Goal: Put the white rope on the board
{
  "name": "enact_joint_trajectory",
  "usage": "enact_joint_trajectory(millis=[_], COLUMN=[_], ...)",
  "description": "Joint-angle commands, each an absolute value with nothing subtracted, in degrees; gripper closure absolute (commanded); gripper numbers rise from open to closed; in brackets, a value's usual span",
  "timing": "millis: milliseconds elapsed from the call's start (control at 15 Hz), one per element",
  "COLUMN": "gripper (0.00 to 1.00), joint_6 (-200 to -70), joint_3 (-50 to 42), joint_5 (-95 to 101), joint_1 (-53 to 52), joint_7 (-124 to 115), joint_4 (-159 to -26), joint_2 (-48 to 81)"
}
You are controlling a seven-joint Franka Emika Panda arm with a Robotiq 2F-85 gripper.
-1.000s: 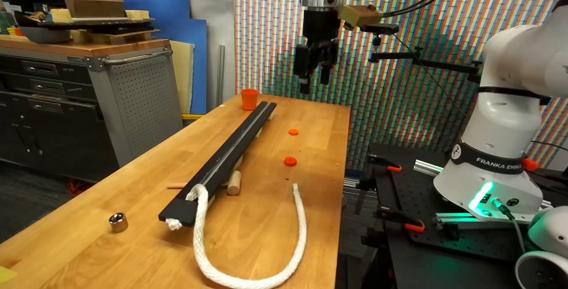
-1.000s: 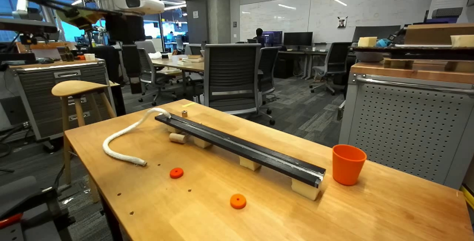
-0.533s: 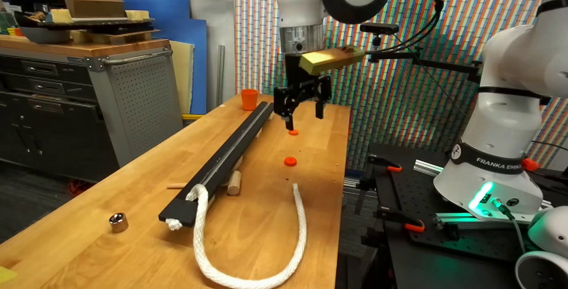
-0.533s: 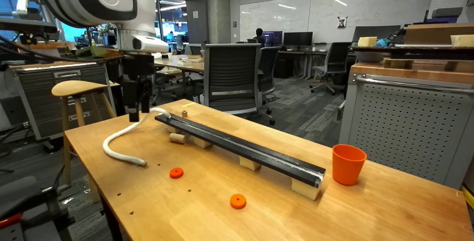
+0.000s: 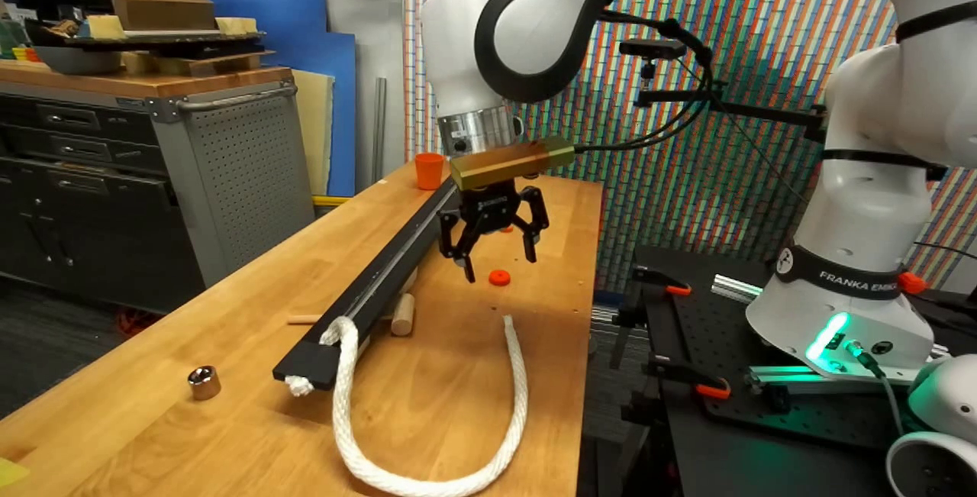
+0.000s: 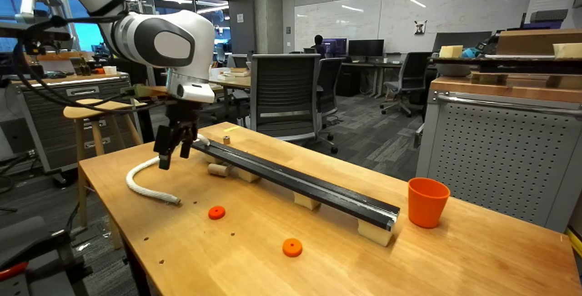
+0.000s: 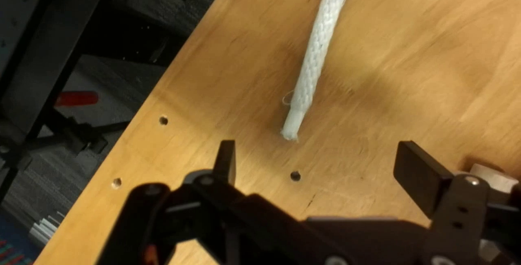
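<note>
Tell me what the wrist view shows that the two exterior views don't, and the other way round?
Only the wrist view: a thin loop of thread beside the loose end of the white rope.

Only the exterior views: both show the orange cup, the small metal cylinder, the white robot arm and the place where the rope meets the black board.

Shared by all: the rope's loose end, the wooden tabletop and the open gripper, its fingers apart and holding nothing.
</note>
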State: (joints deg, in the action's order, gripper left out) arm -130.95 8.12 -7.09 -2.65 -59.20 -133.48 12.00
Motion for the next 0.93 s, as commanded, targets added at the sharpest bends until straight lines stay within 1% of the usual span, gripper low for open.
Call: enact_joint_trajectory(millis=[0,333,667,867], gripper=[0.00,0.00,0.00,0.00], joint_6=[-131.11,-133.00,-138.32,-140.09], joint_3=[6.85,6.59,2.80,1.87], joint_5=[-13.35,-16.98,-7.92,-6.77], joint_1=[-4.86,-6.13,-9.85,-10.87], joint_7=[-61.27,-61.66,-67.80,-69.57], joint_4=[-130.53,-130.06,-131.10,-131.79], joint_2=[15.58,18.18,20.51,21.33])
